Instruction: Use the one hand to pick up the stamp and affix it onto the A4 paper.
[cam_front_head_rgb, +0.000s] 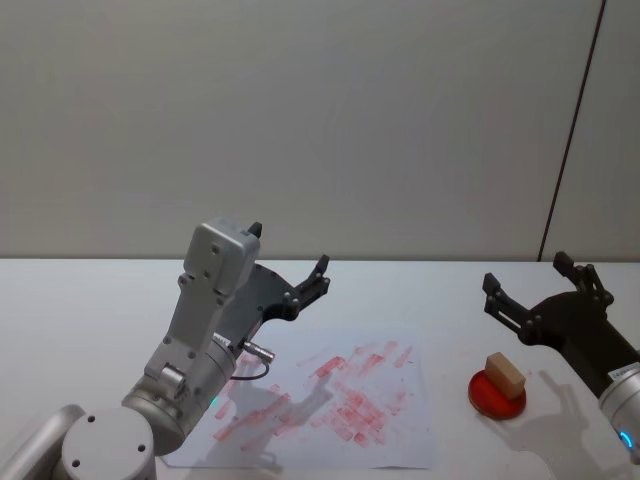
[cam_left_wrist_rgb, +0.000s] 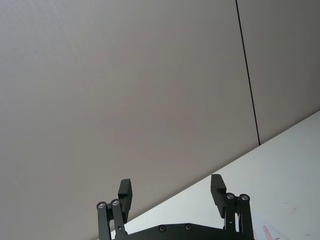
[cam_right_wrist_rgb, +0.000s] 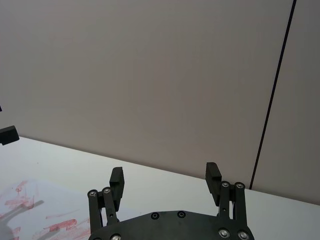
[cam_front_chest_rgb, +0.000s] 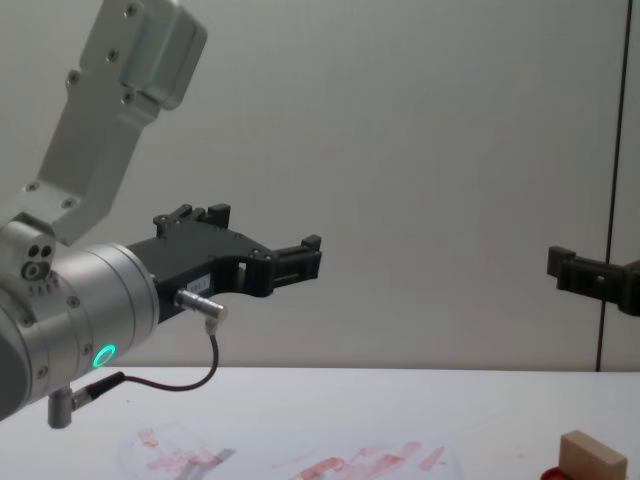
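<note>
The stamp (cam_front_head_rgb: 505, 372), at four o'clock on the bench (cam_front_head_rgb: 80, 300), is bare pale wood, matt and unvarnished-looking. The round ink pad (cam_front_head_rgb: 497, 398) beneath it is red with a shiny, glossy finish. At six o'clock the A4 paper (cam_front_head_rgb: 405, 445) is thin matt white sheet, smeared with red ink. The bench top is smooth, white and matt. The right jaws and left jaws look like matt black plastic, with ridged inner faces and small bright metal screws. The left wrist (cam_front_chest_rgb: 95, 300) is satin silver metal, and its cable (cam_front_chest_rgb: 190, 382) is smooth black.
</note>
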